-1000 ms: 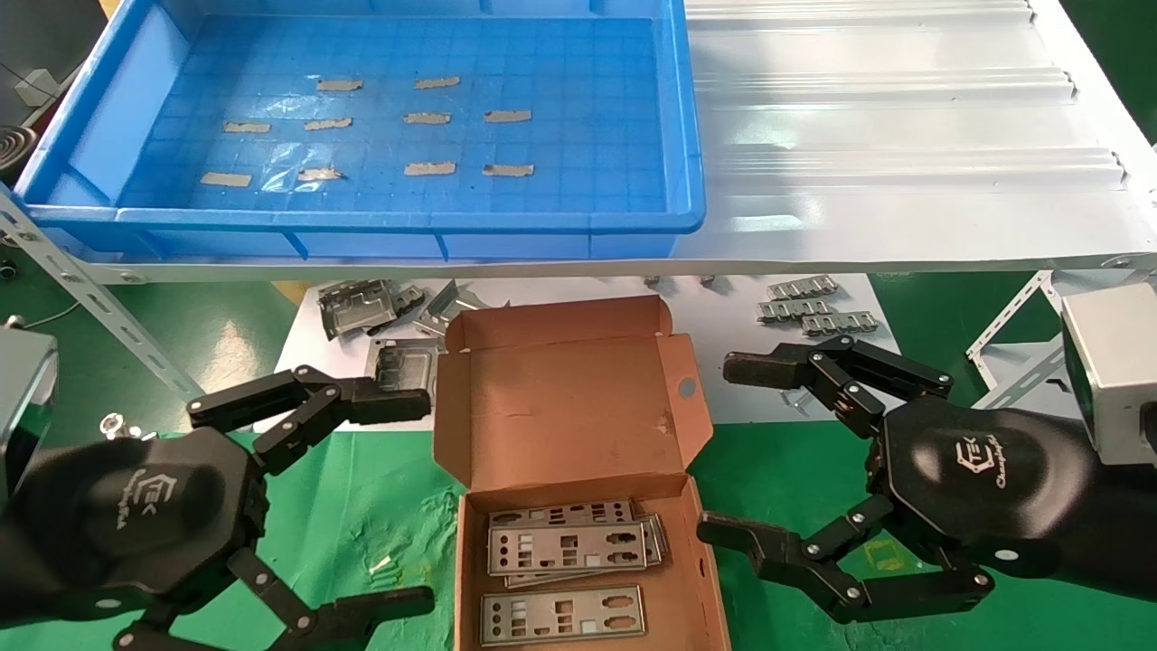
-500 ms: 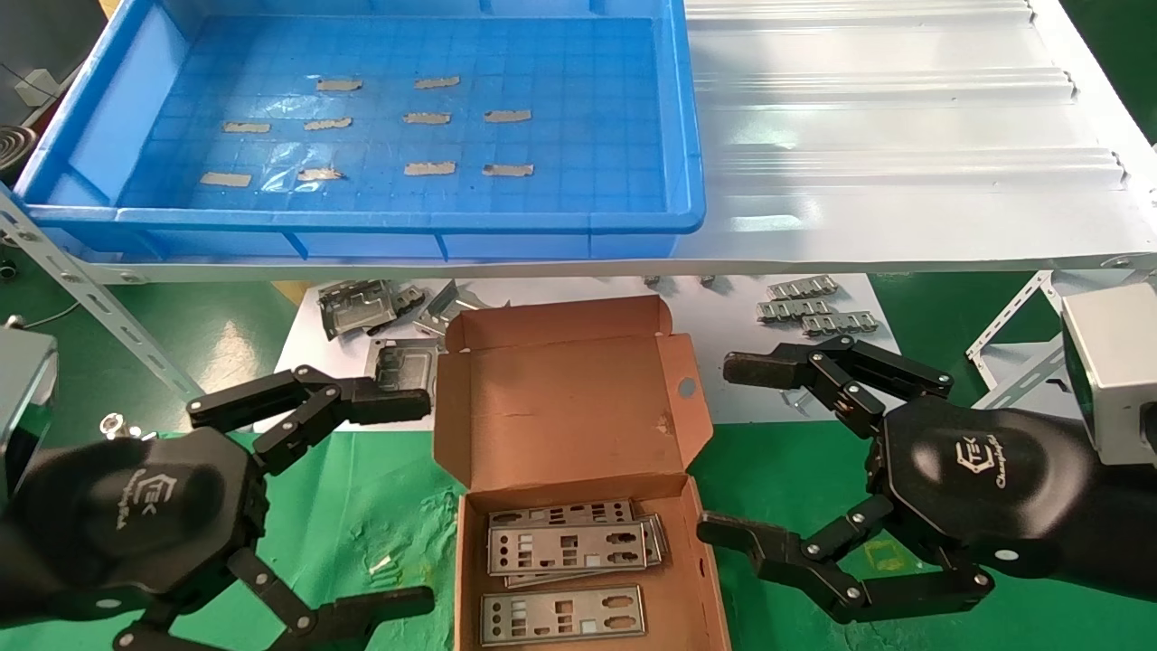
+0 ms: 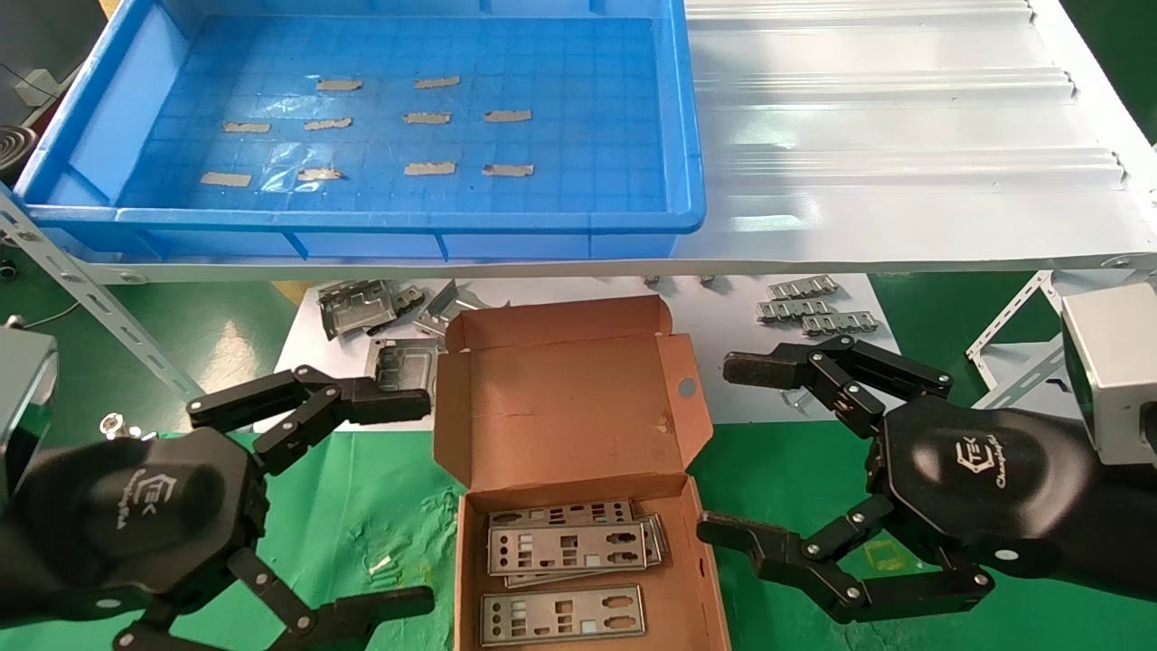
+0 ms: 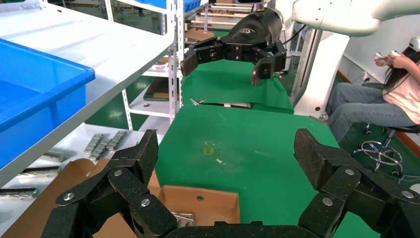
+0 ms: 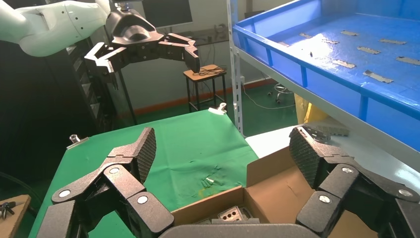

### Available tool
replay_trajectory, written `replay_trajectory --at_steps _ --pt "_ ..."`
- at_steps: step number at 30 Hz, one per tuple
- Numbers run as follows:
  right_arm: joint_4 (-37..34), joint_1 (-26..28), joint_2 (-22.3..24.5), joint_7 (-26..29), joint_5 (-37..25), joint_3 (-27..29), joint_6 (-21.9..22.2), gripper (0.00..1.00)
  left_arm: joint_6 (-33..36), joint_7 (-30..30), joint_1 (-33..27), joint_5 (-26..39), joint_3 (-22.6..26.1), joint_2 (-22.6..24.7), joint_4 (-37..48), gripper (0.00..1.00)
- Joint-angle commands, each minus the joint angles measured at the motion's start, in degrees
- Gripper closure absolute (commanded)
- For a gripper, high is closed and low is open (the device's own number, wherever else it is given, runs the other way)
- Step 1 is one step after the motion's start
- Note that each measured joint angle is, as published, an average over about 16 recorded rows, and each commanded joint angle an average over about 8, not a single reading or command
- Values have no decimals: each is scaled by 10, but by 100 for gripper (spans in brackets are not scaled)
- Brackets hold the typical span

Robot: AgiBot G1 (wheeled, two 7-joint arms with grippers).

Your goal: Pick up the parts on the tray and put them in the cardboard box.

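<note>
The blue tray point(image 3: 687, 136) sits on the white shelf and holds only grey tape strips point(image 3: 427, 117); no parts lie in it. The cardboard box point(image 3: 578, 425) stands open on the green cloth with several silver plates point(image 3: 568, 548) inside. My left gripper point(image 3: 411, 506) is open and empty to the left of the box. My right gripper point(image 3: 732, 448) is open and empty to the right of it. The box also shows in the left wrist view point(image 4: 208, 203) and in the right wrist view point(image 5: 277, 191).
Grey stamped frames point(image 3: 362, 307) and ridged clips point(image 3: 813, 307) lie on a white sheet behind the box, under the shelf. The white corrugated sheet point(image 3: 904, 136) lies to the right of the tray. A slanted shelf brace point(image 3: 99, 307) stands at the left.
</note>
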Motion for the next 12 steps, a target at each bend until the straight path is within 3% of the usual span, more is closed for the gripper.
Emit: replay_trajectory --at_steps 1,12 --pt "0 0 0 0 0 0 0 0 0 0 0 0 0 0 0 0" --pt "0 0 0 0 0 0 0 0 0 0 0 0 0 0 0 0"
